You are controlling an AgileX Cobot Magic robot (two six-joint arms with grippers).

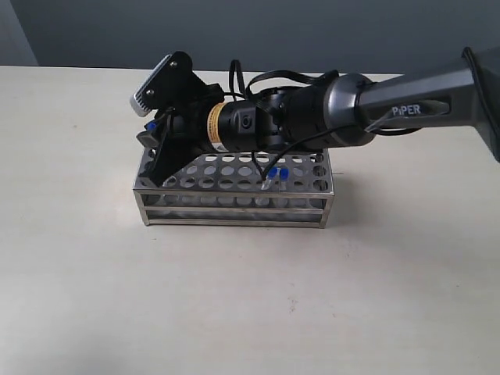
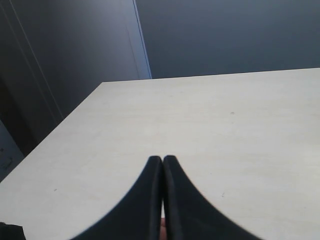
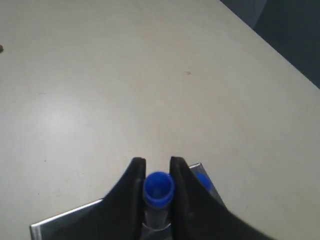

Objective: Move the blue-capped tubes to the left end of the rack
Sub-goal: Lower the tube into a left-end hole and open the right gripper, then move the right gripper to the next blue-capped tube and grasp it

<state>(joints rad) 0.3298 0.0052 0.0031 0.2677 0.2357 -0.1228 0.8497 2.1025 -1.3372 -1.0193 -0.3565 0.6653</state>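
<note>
The steel rack [image 1: 234, 205] stands mid-table. My right gripper [image 1: 154, 145] reaches across from the right to the rack's left end. In the right wrist view that gripper [image 3: 158, 170] is shut on a blue-capped tube [image 3: 158, 189], a finger pressing each side of the cap. The tube's clear body runs down toward the rack's corner [image 3: 65, 218]. A second blue cap [image 3: 202, 180] peeks out beside one finger. Another blue-capped tube [image 1: 280, 174] leans in a hole right of the rack's middle. My left gripper [image 2: 163, 159] is shut on nothing, above bare table. Another blue-capped tube stands beside the leaning one.
The right arm [image 1: 344, 109] and its cables [image 1: 266, 160] lie over the rack's back rows. Bare pale tabletop [image 1: 234, 297] surrounds the rack. A dark wall [image 2: 225, 35] stands beyond the table's far edge.
</note>
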